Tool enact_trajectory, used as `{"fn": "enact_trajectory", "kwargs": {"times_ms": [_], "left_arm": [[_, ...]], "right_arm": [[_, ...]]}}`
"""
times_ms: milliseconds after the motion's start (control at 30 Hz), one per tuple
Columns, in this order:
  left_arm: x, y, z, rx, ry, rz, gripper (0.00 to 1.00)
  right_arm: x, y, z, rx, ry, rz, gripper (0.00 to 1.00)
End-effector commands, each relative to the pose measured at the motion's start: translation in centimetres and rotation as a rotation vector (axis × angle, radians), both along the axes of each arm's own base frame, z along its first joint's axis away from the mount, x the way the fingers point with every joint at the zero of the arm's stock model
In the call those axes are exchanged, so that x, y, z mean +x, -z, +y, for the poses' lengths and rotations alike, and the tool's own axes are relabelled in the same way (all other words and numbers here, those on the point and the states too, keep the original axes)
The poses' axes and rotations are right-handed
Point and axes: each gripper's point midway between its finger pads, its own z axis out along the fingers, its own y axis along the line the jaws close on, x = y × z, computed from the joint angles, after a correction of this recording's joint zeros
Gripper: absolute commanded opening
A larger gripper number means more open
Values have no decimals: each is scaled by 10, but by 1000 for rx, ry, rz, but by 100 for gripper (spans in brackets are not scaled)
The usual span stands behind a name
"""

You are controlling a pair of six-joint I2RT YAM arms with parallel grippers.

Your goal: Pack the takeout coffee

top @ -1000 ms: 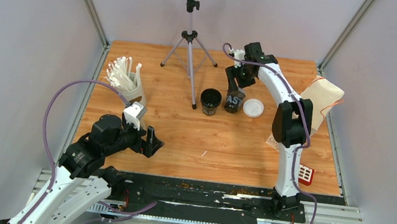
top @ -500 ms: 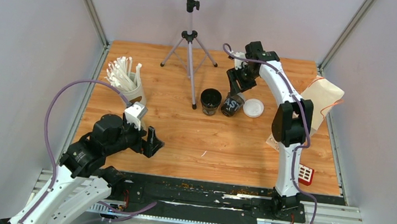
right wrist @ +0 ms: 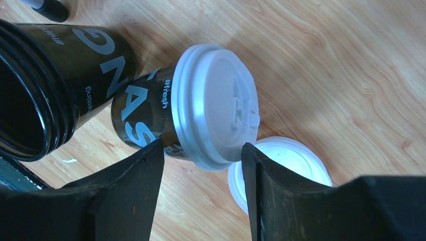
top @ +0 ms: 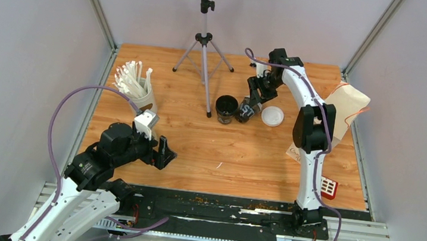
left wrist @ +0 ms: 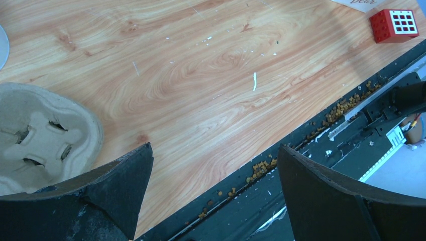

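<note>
**Tilted cup, risky grip at the lid**

The lidded cup [right wrist: 150, 115] leans over at the far side of the counter [right wrist: 341, 75]. Its side touches the open cup [right wrist: 45, 85] just beside it, and a loose lid [right wrist: 291, 160] lies flat on its other side. The hold sits right at the lid's rim, so a lift could pop the lid off or let the slanted cup slip free. A sideways nudge could topple the open cup.

The right end effector [right wrist: 201, 150] stands about half open, its fingers pinching the lidded cup at that rim. The left end effector [left wrist: 213, 155] is spread wide and holds nothing, hovering over bare counter near the carrier tray [left wrist: 45, 135].
</note>
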Motion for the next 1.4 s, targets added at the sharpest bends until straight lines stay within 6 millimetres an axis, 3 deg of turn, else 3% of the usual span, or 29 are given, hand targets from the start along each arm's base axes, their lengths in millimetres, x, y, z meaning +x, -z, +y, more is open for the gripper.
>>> {"fn": "enact_trajectory", "kwargs": {"times_ms": [0,433,900,1033,1367], "left_arm": [[1,-2,-2,2,20,-17,100],[1,-1,-4,5,27,-10,100],[0,-2,-4,-2,30,-18,100],[0,-3,-3,-4,28,-23,100],[-1,-7,-3,-16,29,-42,100]], "right_arm": [[10,-7,10,55,-32,-30,56],[6,-12,8,64,-15,-42,34],[14,-45,-2,-8,88,-211,19],[11,-57,-2,-33,95,-240,19],[-1,-76,-22,-524,12,-396,21]]}}
